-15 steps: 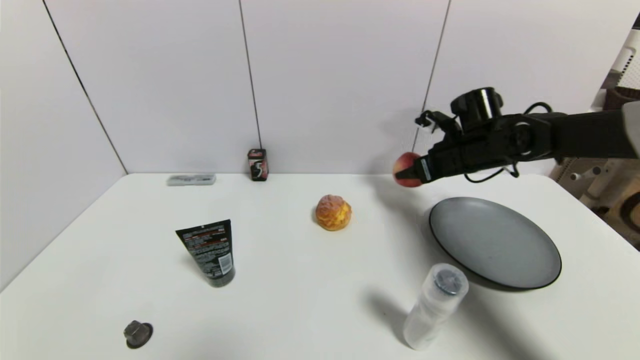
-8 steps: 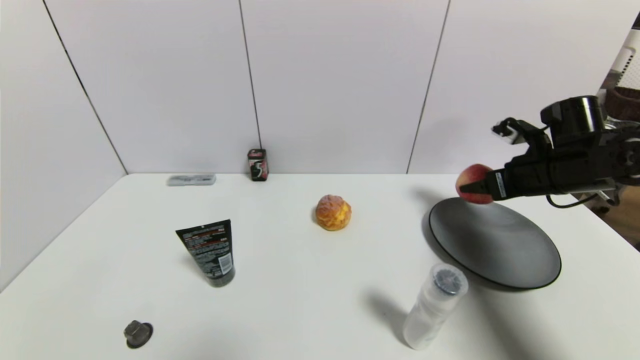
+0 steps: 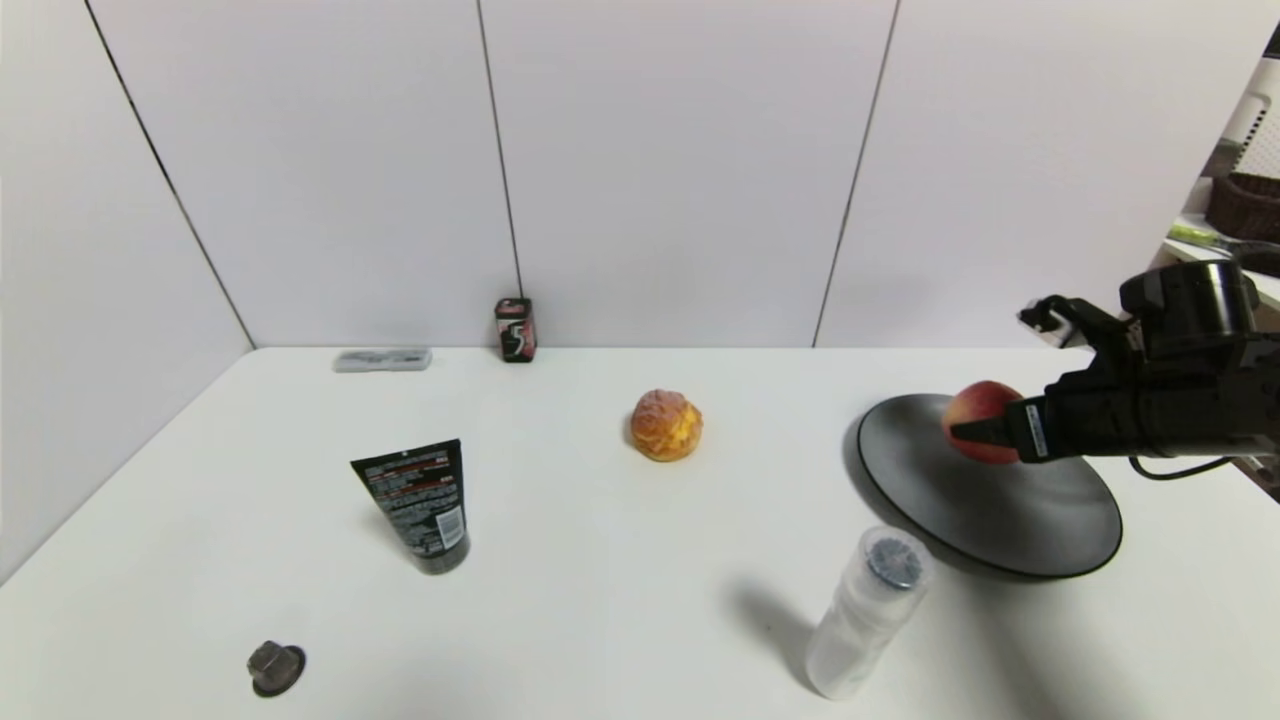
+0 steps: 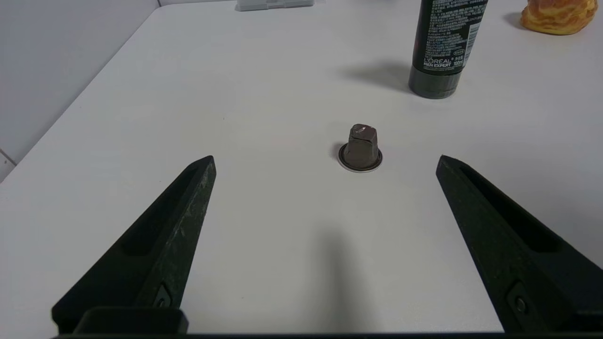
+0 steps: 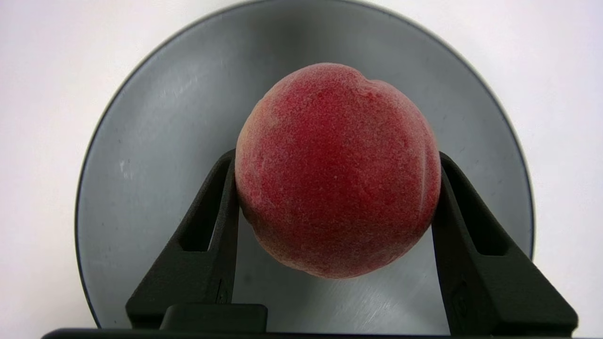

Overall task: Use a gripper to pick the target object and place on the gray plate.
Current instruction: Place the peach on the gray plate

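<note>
My right gripper (image 3: 975, 432) is shut on the red-pink peach (image 3: 981, 421) and holds it just above the far part of the gray plate (image 3: 1000, 520). In the right wrist view the peach (image 5: 337, 169) sits between both black fingers (image 5: 214, 221), with the plate (image 5: 155, 141) spread beneath it. I cannot tell whether the peach touches the plate. My left gripper (image 4: 325, 162) is open and empty, low over the near-left part of the table, out of the head view.
A golden cream puff (image 3: 666, 425) sits mid-table. A black tube (image 3: 418, 503) stands to its left, a clear bottle (image 3: 868, 612) stands just before the plate, a small dark capsule (image 3: 274, 667) is near-left, and a red-black box (image 3: 515, 329) and grey case (image 3: 382, 359) sit by the wall.
My right gripper has carried the peach to the right and downward, from the air left of the plate to low over the plate. The left arm has not moved.
</note>
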